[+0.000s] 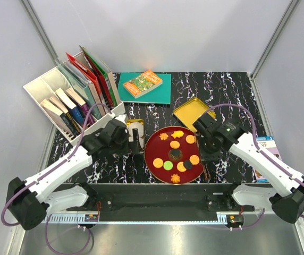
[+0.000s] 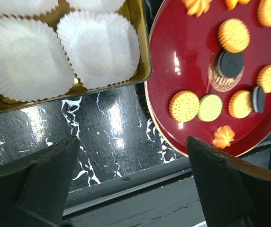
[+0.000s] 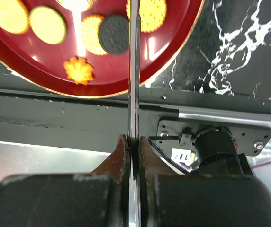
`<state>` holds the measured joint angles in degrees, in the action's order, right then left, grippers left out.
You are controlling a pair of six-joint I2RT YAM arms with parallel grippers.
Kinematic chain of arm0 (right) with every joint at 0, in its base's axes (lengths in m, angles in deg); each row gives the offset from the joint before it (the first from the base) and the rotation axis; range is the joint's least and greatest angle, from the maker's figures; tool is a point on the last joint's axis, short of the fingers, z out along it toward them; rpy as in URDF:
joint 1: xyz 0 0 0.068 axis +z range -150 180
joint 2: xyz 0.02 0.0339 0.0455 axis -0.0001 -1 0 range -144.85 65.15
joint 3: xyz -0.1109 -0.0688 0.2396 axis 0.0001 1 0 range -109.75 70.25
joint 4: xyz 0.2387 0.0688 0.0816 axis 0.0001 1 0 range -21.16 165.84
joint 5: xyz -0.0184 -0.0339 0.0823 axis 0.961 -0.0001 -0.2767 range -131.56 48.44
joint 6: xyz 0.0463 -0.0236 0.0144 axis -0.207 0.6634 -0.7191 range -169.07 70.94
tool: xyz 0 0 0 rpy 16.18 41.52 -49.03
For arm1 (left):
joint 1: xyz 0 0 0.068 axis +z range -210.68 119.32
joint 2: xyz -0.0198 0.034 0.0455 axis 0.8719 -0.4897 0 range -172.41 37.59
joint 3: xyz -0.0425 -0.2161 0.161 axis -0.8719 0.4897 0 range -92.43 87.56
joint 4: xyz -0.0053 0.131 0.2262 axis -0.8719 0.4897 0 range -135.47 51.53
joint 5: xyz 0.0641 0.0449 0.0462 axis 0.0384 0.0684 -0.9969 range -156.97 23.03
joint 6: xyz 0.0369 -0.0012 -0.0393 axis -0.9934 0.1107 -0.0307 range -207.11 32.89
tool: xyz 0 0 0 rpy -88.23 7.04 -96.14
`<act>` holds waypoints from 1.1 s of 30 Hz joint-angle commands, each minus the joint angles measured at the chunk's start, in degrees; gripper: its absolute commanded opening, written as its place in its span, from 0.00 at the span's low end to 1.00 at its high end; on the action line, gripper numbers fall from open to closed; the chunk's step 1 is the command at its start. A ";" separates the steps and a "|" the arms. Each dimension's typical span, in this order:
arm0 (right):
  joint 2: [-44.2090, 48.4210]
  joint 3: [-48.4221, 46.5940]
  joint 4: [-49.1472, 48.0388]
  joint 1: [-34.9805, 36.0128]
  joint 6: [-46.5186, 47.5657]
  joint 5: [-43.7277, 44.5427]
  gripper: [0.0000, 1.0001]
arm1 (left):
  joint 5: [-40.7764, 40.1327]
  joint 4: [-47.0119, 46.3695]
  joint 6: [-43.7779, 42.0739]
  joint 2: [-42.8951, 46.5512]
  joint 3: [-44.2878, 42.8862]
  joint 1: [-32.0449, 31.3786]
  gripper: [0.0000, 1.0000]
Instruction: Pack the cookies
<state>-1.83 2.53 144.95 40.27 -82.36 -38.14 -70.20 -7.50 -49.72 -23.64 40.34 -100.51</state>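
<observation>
Lying on round red plate (image 1: pixel 154 150): small orange, green, dark-brown cookies (image 1: pixel 175 144);
Left end effector (image 2: pixel 133 156): wide, empty, left of plate beside gold tin (image 2: pixel 143 47);
Right end effector (image 3: pixel 133 142): clamped on thin metal strip (image 3: pixel 134 71) over plate's rim

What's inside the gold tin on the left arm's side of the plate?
White fluted paper cups, the visible ones empty. The gold tin runs past the wrist view's edge, and overhead the left arm covers most of it, so the rest is unseen.
</observation>
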 commanded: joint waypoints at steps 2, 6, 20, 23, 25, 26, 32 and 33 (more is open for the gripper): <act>2.03 2.16 -2.02 1.74 -3.00 -1.92 0.08 | -3.80 2.18 -0.56 4.36 -3.84 0.02 0.99; 2.29 2.68 -2.29 4.19 -4.75 -2.19 0.11 | -5.56 4.73 -0.56 6.82 -4.99 -0.07 0.99; -2.18 3.12 -6.68 7.28 -5.29 -2.28 0.36 | -9.34 10.19 1.90 14.47 -2.09 -0.07 0.99; -3.24 2.60 -7.56 7.28 -4.93 -2.54 0.44 | -9.78 10.98 2.34 16.40 -1.39 0.02 0.99; -3.86 1.81 -8.09 7.28 -4.50 -2.72 0.45 | -9.96 11.33 2.52 16.93 -1.21 -0.07 0.99; -4.29 1.46 -8.18 7.28 -4.58 -2.63 0.44 | -9.96 11.50 2.60 17.11 -1.03 -0.07 0.99; -4.65 0.58 -8.44 7.28 -4.32 -2.02 0.41 | -9.78 12.03 3.39 17.64 -0.33 0.02 0.99; -4.56 0.40 -8.53 7.28 -4.58 -1.84 0.41 | -9.78 11.95 3.48 17.64 -0.33 -0.07 0.99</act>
<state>-6.86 5.74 137.83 47.01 -86.91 -40.19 -79.07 5.12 -47.14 -6.99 39.67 -100.51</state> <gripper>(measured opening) 0.423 0.987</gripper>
